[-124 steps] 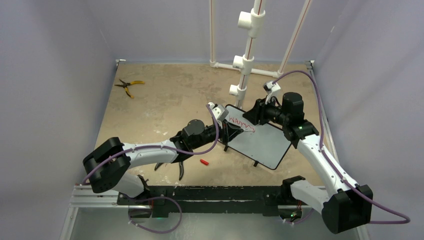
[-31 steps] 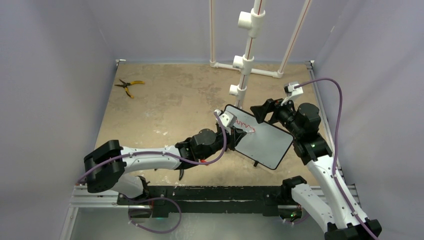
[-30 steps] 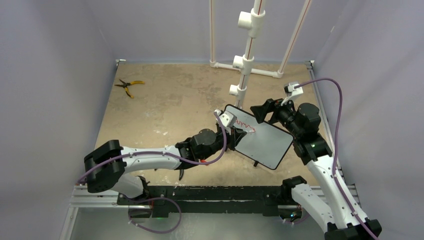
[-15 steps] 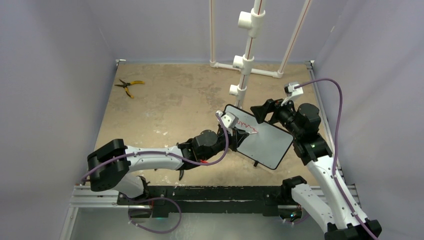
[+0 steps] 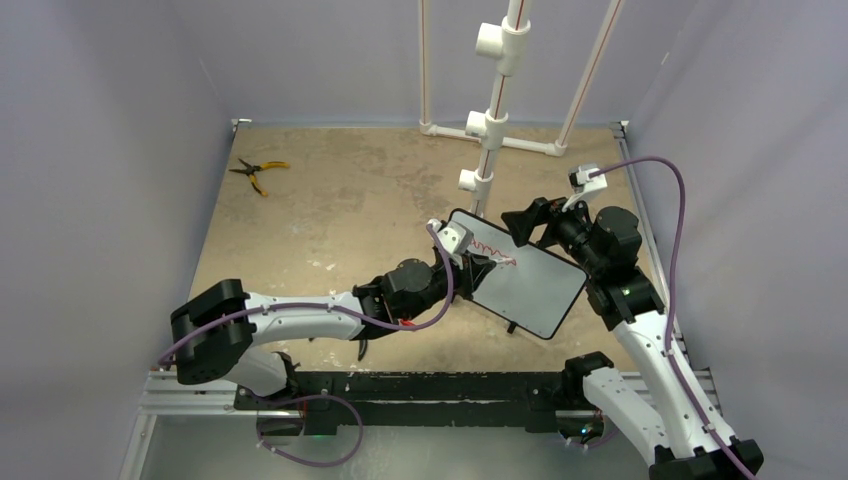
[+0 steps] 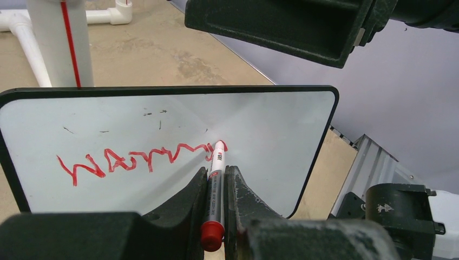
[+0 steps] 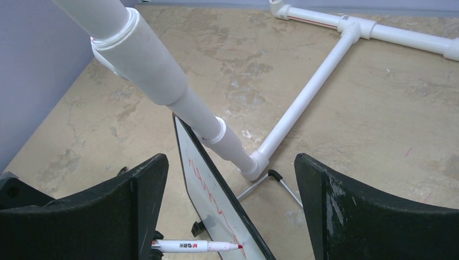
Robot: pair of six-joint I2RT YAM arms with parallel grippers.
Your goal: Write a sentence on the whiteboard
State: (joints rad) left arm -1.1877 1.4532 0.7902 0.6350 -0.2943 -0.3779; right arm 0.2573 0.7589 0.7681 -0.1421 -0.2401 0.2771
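The whiteboard (image 5: 525, 285) stands tilted on small feet right of centre; it also shows in the left wrist view (image 6: 254, 124) and edge-on in the right wrist view (image 7: 189, 157). The sentence (image 6: 135, 157), one line of red scrawl, runs along its upper part (image 5: 492, 251). My left gripper (image 6: 215, 179) is shut on a white marker with a red end (image 6: 216, 184), and its tip touches the board at the scrawl's right end. The marker also shows in the right wrist view (image 7: 195, 246). My right gripper (image 5: 527, 222) is open and empty, above the board's far edge.
A white PVC pipe frame (image 5: 490, 120) stands just behind the board, its base tubes on the table (image 7: 314, 86). Yellow-handled pliers (image 5: 258, 170) lie at the far left. A small red cap (image 5: 407, 323) lies under my left arm.
My right arm has pulled back from the board and risen. My left gripper has moved the marker rightward along the board, and in the last half second it shifted slightly.
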